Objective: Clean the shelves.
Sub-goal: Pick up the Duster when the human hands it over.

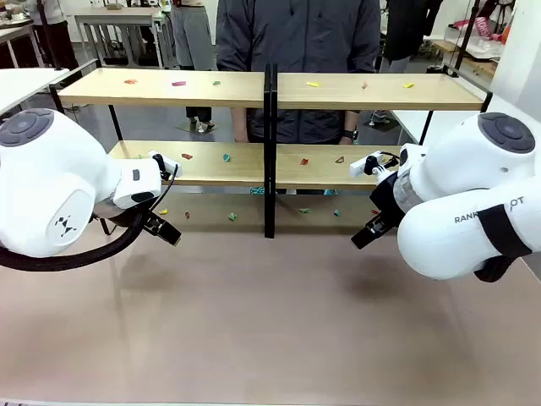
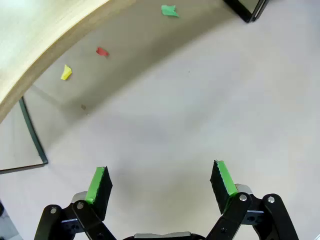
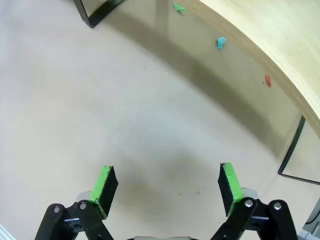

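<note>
Zero scraps cleared, judging by the litter; seems barely begun.
From the left: left gripper [image 1: 161, 227] spread wide, empty, low over the table [image 1: 270, 321]; shelves [image 1: 237, 89] just beyond, both boards and the tabletop beneath dotted with coloured scraps [image 1: 178, 83]; right gripper [image 1: 365, 237] equally wide, empty.
</note>
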`<state>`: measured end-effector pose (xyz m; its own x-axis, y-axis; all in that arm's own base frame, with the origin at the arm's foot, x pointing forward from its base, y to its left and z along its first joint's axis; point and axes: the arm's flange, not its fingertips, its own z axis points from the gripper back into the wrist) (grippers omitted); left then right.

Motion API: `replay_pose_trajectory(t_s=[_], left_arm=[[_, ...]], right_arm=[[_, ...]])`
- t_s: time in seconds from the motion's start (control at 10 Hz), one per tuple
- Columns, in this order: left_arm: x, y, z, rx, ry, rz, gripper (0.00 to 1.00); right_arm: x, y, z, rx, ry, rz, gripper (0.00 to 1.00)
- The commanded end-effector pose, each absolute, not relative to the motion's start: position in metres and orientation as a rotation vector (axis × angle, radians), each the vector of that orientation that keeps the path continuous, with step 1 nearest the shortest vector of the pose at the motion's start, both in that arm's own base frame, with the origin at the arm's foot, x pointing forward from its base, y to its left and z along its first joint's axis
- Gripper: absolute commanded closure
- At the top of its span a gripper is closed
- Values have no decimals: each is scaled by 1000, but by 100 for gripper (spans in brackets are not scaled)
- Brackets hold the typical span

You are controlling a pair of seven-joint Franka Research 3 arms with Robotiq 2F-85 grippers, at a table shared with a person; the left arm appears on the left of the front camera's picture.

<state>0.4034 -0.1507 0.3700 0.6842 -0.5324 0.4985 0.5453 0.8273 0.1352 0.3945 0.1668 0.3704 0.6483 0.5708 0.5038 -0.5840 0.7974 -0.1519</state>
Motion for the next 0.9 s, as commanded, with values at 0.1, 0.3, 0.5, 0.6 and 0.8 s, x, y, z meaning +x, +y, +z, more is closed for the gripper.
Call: replay_pose_trajectory(t_s=[0.1,0.3,0.5,0.6,0.8], left_arm=[[403,-151,370,-25,-551,-604,0],[403,-151,370,-25,-551,-604,0],[403,-151,370,-25,-551,-604,0],[403,-151,370,-25,-551,-604,0],[403,-151,370,-25,-551,-604,0]], right_arm=[[395,167,370,25,-564,656,0],[395,167,370,25,-564,656,0],[395,167,370,25,-564,656,0],[395,167,370,25,-564,656,0],[395,167,370,25,-564,656,0]])
